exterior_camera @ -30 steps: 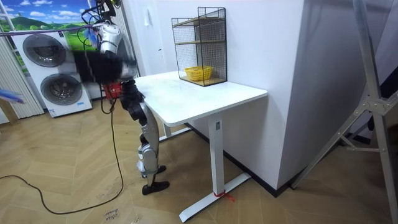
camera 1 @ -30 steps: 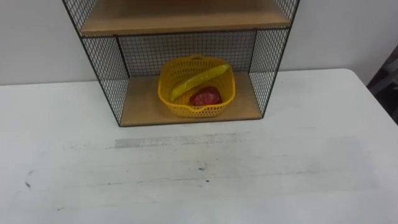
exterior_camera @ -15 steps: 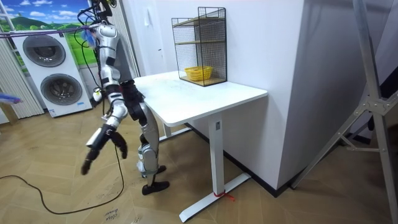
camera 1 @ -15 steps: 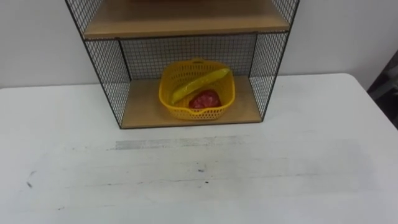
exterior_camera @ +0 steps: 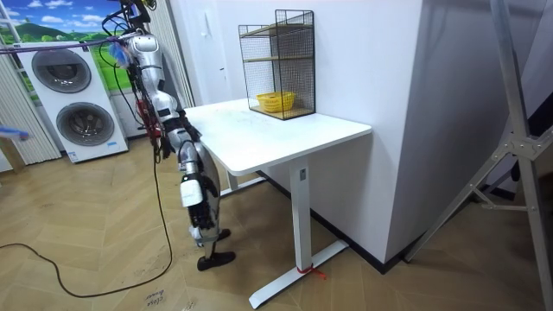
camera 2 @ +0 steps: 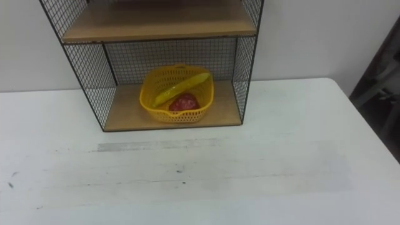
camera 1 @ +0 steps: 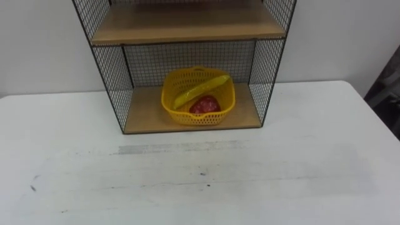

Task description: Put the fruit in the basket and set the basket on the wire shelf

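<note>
A yellow plastic basket (camera 1: 199,97) stands on the bottom wooden board of the black wire shelf (camera 1: 145,116), in the middle of that compartment. A yellow banana (camera 1: 201,87) lies slantwise across the basket and a red fruit (camera 1: 204,105) sits under it. In the room view the basket (exterior_camera: 276,102) shows inside the wire shelf (exterior_camera: 278,60) at the back of the white table (exterior_camera: 285,134). I stand at the table's end on the room view's left, and my right hand (exterior_camera: 192,192) hangs beside my body, well away from the basket.
The shelf has a second wooden board (camera 1: 187,28) above the basket. The white table top (camera 1: 200,181) spreads in front of it, with its right edge (camera 1: 381,119) near. Washing machines (exterior_camera: 69,95) stand behind me on a wooden floor.
My arm, flung out low to the room view's left half a second ago, has swung back down beside my body. The eye view has shifted slightly. The basket has not moved.
</note>
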Available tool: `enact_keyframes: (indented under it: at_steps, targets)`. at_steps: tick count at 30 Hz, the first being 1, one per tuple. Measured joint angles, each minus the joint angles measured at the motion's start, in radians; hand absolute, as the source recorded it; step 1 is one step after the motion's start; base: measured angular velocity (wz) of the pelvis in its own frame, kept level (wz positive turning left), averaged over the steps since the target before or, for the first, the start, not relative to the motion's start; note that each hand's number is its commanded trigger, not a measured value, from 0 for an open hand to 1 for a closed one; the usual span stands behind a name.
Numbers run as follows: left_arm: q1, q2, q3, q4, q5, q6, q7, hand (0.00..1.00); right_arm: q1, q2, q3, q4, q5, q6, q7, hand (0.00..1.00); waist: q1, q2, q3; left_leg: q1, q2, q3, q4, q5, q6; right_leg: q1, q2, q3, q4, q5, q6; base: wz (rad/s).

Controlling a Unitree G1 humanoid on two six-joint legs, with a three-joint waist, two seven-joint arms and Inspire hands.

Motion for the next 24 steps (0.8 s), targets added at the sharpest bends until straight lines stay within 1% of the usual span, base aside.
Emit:
enact_keyframes:
  at_steps: [1,2,3,4,5,7,10,12,14,16,19,22,24]
  targets:
    - [-0.020,0.000,-0.048,-0.013,0.037,0.009,-0.010,0.00,-0.004,0.008,0.033,0.002,-0.015,0.009,0.021,0.00,-0.009,-0.005,0.0028,-0.001,-0.001,-0.006,0.000,0.001,0.001,0.005,0.001,-0.006,-0.007,0.000,0.000,0.17]
    - [-0.034,-0.003,-0.096,-0.021,0.070,0.014,-0.024,0.00,-0.006,0.019,0.046,0.002,-0.036,0.013,0.037,0.00,-0.014,-0.008,0.0054,-0.003,0.000,-0.007,-0.001,0.004,0.003,0.006,0.002,-0.008,-0.012,0.001,-0.002,0.15]
    - [-0.043,-0.005,-0.116,-0.025,0.085,0.016,-0.031,0.00,-0.008,0.023,0.057,0.000,-0.047,0.018,0.044,0.00,-0.017,-0.009,0.0075,-0.004,0.000,-0.007,-0.001,0.004,0.003,0.006,0.002,-0.008,-0.012,0.001,-0.002,0.00]
    - [-0.057,-0.008,-0.153,-0.035,0.118,0.017,-0.051,0.00,-0.010,0.030,0.076,-0.004,-0.077,0.024,0.061,0.00,-0.022,-0.011,0.0111,-0.003,0.000,-0.007,-0.002,0.006,0.003,0.005,0.005,-0.002,-0.013,0.003,0.000,-0.08]
    - [-0.054,-0.011,-0.175,-0.044,0.137,0.021,-0.061,0.00,-0.009,0.037,0.092,-0.007,-0.102,0.029,0.070,0.00,-0.023,-0.014,0.0159,-0.003,0.001,-0.006,-0.002,0.007,0.004,0.004,0.007,0.004,-0.014,0.005,0.001,-0.07]
    - [-0.054,-0.018,-0.202,-0.053,0.168,0.028,-0.062,0.00,-0.002,0.047,0.110,-0.006,-0.145,0.032,0.078,0.00,-0.023,-0.017,0.0180,-0.004,0.001,-0.006,-0.003,0.009,0.004,0.002,0.008,0.004,-0.020,0.009,0.000,0.00]
    - [-0.055,-0.025,-0.237,-0.052,0.210,0.043,-0.078,0.00,0.005,0.049,0.143,-0.003,-0.215,0.053,0.104,0.00,-0.029,-0.019,0.0171,-0.004,0.002,-0.006,-0.003,0.009,0.004,0.004,0.010,0.005,-0.027,0.010,-0.003,-0.02]
    - [-0.055,-0.031,-0.242,-0.052,0.245,0.045,-0.086,0.00,0.006,0.051,0.146,-0.002,-0.244,0.056,0.118,0.00,-0.033,-0.020,0.0176,-0.005,0.002,-0.005,-0.003,0.009,0.004,0.003,0.010,0.004,-0.028,0.012,-0.001,0.00]
    - [-0.057,-0.037,-0.247,-0.052,0.282,0.052,-0.093,0.00,0.004,0.053,0.161,-0.004,-0.269,0.068,0.148,0.00,-0.031,-0.020,0.0170,-0.005,0.004,-0.002,-0.002,0.009,0.004,0.001,0.010,0.004,-0.029,0.015,-0.002,-0.05]
    - [-0.058,-0.037,-0.248,-0.052,0.297,0.063,-0.097,0.00,0.004,0.055,0.184,-0.004,-0.269,0.076,0.168,0.00,-0.026,-0.018,0.0158,-0.005,0.005,0.001,-0.002,0.009,0.004,-0.001,0.011,0.008,-0.029,0.016,-0.003,-0.07]
    - [-0.053,-0.038,-0.247,-0.051,0.336,0.072,-0.098,0.00,0.003,0.059,0.183,-0.004,-0.269,0.090,0.204,0.00,-0.020,-0.011,0.0131,-0.003,0.007,0.010,-0.006,0.009,0.004,-0.002,0.012,0.010,-0.030,0.018,-0.004,-0.07]
    - [-0.051,-0.038,-0.247,-0.034,0.404,0.082,-0.099,0.00,0.003,0.061,0.183,-0.004,-0.269,0.093,0.226,0.00,-0.020,-0.005,0.0104,0.003,0.008,0.011,-0.006,0.009,0.004,0.005,0.012,0.009,-0.030,0.018,-0.005,-0.01]
    - [-0.047,-0.038,-0.247,-0.026,0.439,0.088,-0.101,0.00,0.002,0.061,0.183,-0.002,-0.269,0.095,0.231,0.00,-0.020,-0.003,0.0084,0.005,0.008,0.011,-0.006,0.009,0.004,0.007,0.012,0.008,-0.030,0.016,-0.009,0.00]
